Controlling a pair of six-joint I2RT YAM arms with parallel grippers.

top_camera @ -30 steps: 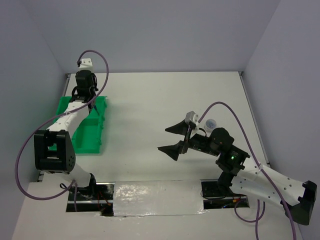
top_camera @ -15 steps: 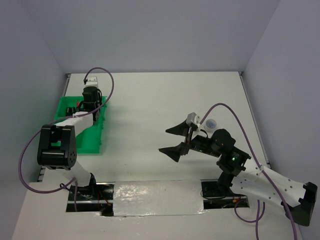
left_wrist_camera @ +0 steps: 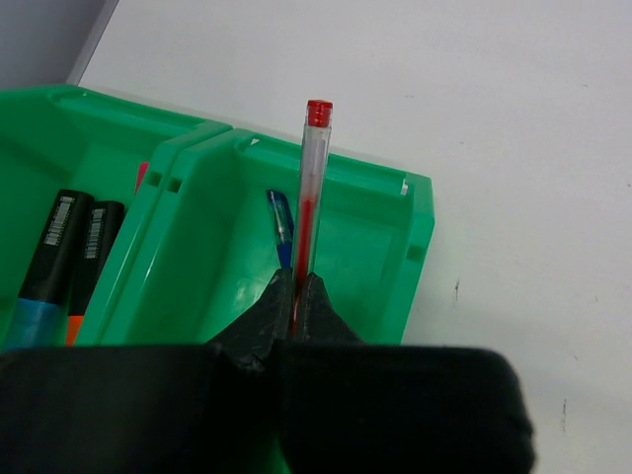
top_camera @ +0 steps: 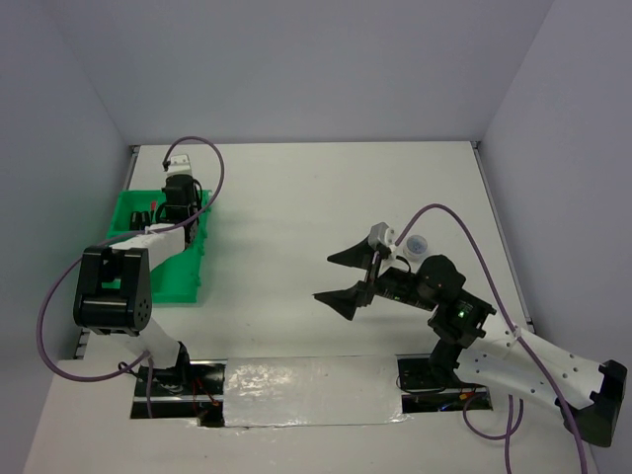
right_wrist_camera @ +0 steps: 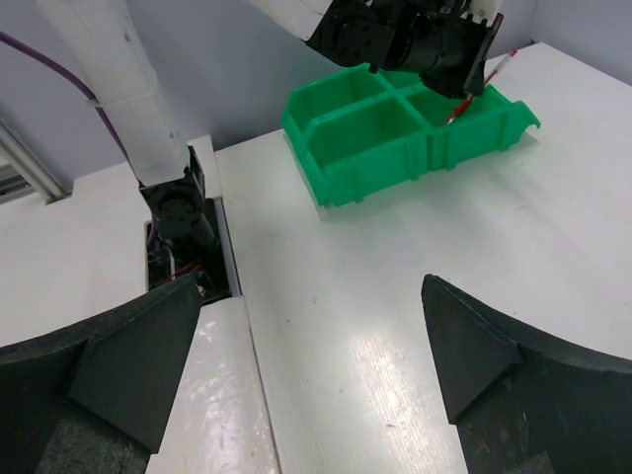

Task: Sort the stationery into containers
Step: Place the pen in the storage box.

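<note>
The left tool (left_wrist_camera: 296, 301) is closed tight on a thin red pen with a clear barrel (left_wrist_camera: 314, 188), pinching it near its lower end. The pen points forward from the fingertips, and in the left wrist view its red cap shows just beyond the far rim of the bright green rectangular plastic tray (left_wrist_camera: 415, 212). This tray sits at the left side of the white surface (top_camera: 296, 197), close to the side wall. The left tool is over the far compartment on the tray's right side. In that same compartment a thin blue pen (left_wrist_camera: 280, 222) leans against the far wall, just beside the red pen. In the neighbouring compartment to the left lie two short black highlighters, one with a blue end (left_wrist_camera: 49, 257) and one with an orange end (left_wrist_camera: 94, 252), side by side and touching

The right tool (top_camera: 324, 276) hangs over the middle of the surface, well apart from the tray, with its fingers (right_wrist_camera: 128, 365) spread wide and nothing between them. Just beside the right arm a small pale round item (top_camera: 417, 244) rests on the surface; it may be the translucent roll, though the top view is too coarse to be sure
</note>
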